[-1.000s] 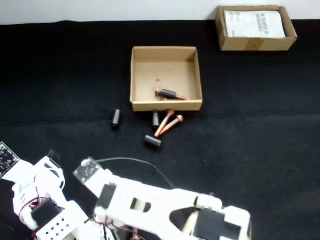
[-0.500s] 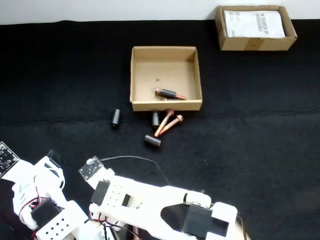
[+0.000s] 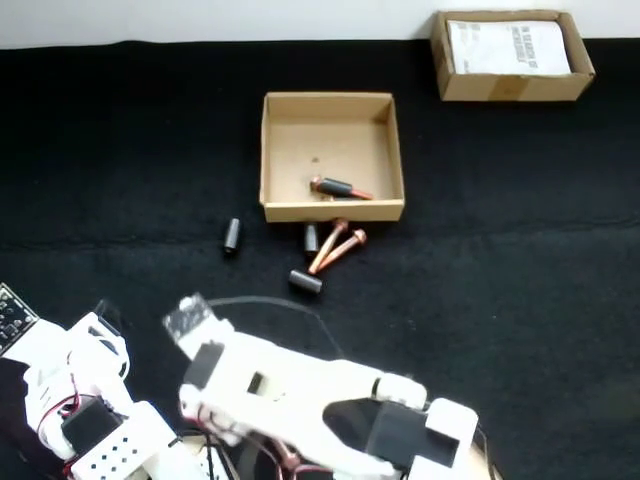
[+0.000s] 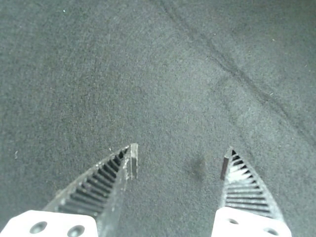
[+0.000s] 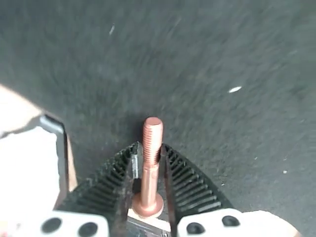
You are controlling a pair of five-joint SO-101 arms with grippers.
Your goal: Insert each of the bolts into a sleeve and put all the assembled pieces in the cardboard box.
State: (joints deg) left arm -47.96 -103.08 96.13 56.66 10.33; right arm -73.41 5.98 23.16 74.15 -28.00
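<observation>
1. My right end effector [image 5: 150, 149] pinches a copper bolt [image 5: 152, 129] by its shank.
2. My left end effector [image 4: 180, 159] gapes wide over the counter [image 4: 148, 74].
3. One sleeved bolt [image 3: 338, 188] lies in the cardboard box [image 3: 267, 150].

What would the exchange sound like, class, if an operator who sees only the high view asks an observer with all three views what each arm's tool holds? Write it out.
Operator: From the high view I cannot make out what is held on the right. Anything there?
Observer: Yes. The right tool is shut on a copper bolt. Its head sits back between the fingers and its threaded end points out past the tips.
Operator: And on the left?
Observer: The left tool is open, with nothing between its fingertips. It hangs over the black cloth.
</observation>
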